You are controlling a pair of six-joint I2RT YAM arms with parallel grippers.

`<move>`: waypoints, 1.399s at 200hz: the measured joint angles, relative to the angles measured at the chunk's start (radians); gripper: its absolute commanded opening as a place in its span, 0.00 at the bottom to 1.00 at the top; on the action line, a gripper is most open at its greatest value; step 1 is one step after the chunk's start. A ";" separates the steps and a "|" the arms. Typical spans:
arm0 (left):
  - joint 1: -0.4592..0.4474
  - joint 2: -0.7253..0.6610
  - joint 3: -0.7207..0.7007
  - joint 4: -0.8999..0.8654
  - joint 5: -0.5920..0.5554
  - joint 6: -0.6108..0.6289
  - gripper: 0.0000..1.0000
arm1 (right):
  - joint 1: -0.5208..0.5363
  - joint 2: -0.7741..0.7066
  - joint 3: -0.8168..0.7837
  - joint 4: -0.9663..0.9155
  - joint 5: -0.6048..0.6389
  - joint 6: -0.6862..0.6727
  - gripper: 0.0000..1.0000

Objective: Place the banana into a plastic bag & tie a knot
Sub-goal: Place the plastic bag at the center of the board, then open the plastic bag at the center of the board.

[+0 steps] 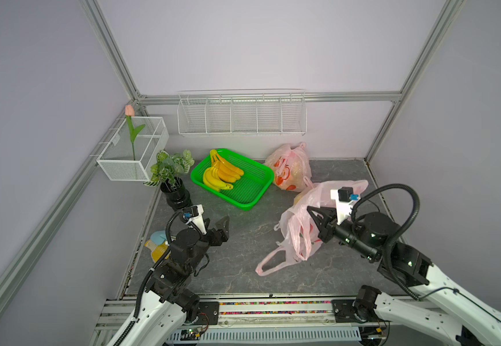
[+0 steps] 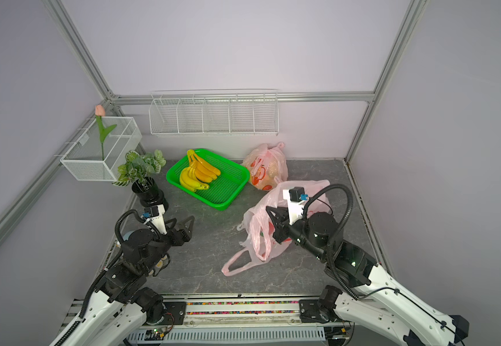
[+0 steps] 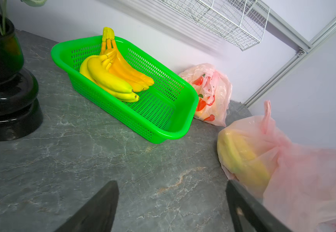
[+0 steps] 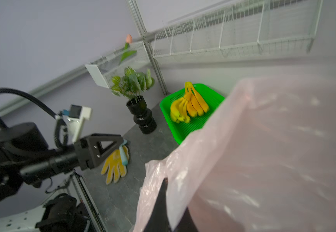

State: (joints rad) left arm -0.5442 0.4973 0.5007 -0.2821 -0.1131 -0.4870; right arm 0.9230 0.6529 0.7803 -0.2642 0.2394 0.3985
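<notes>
- Pale lilac walls on an aluminium frame close in a grey marbled worktop (image 1: 243,254). A wire rack (image 1: 241,119) hangs on the far wall.
- The fruit I am after, two banana bunches (image 1: 222,175), lies in the green basket (image 1: 250,188) at the far centre-left. Nothing touches it, and none of it is in a bag that I hold.
- My right tool (image 1: 311,210) is closed and, by the look of it, pinches the film of the pink plastic bag (image 1: 297,236) on the right. It holds the bag raised, and one handle loop (image 1: 270,263) trails on the worktop toward me.
- My left tool (image 1: 218,223) is spread wide and holds nothing. It hovers at the near left, well apart from both basket and bag.
- I judge this to be the bag-opening step. Next, the left tool must either catch the opposite lip of the mouth or go to the basket for a bunch. Either way, the mouth has to gape toward the fruit.
- I cannot find the bag's mouth in any view. Film covers most of the right wrist view and hides the exact pinch.
- A yellow-filled knotted bag (image 3: 243,156) sits behind the held one and is largely hidden in both top views.
- A fruit-print knotted bag (image 1: 291,167) rests by the far wall.
</notes>
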 measured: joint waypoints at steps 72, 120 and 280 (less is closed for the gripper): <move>-0.253 0.131 -0.033 0.045 0.133 -0.018 0.83 | 0.002 -0.312 -0.404 -0.126 0.184 0.220 0.07; -0.687 0.442 -0.033 0.107 0.095 0.053 0.83 | 0.002 -0.388 -0.453 -0.180 0.255 0.299 0.07; -0.888 1.043 0.266 0.032 -0.026 0.256 0.23 | -0.010 -0.328 -0.466 -0.085 0.281 0.331 0.07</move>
State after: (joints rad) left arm -1.4319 1.5406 0.7670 -0.2504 -0.1390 -0.2314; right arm 0.9127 0.3252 0.3141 -0.3496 0.5201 0.7296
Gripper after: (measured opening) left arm 0.341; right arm 0.069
